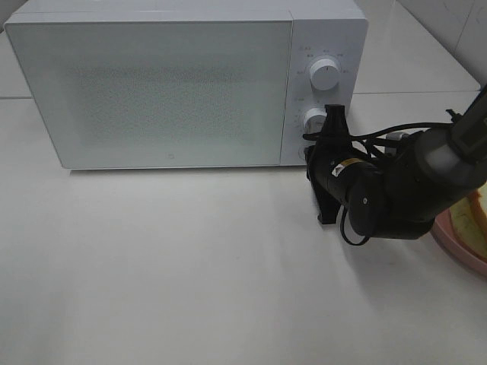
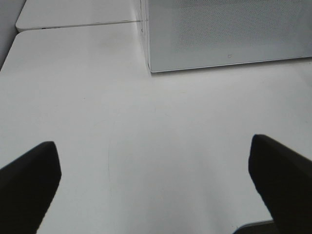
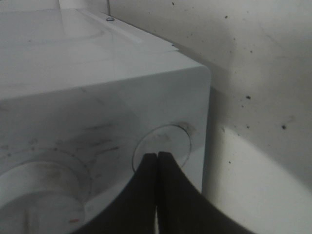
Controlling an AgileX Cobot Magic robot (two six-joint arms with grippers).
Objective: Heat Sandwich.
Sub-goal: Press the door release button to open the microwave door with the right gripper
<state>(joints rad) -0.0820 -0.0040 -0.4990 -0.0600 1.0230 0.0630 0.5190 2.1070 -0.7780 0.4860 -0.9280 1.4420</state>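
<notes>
Right gripper (image 3: 157,156): clenched, tips at round button (image 3: 170,136) of microwave (image 1: 323,30). Left gripper (image 2: 156,168): released. Risk: off-centre push slips, door (image 1: 152,91) unopened.

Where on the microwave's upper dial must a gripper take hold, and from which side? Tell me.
Take the upper dial by its round rim, jaws on opposite sides, coming straight at the microwave's front panel. It looks like a raised round knob facing forward, so only its rim offers opposed faces. The right gripper is shut and must open first.
</notes>
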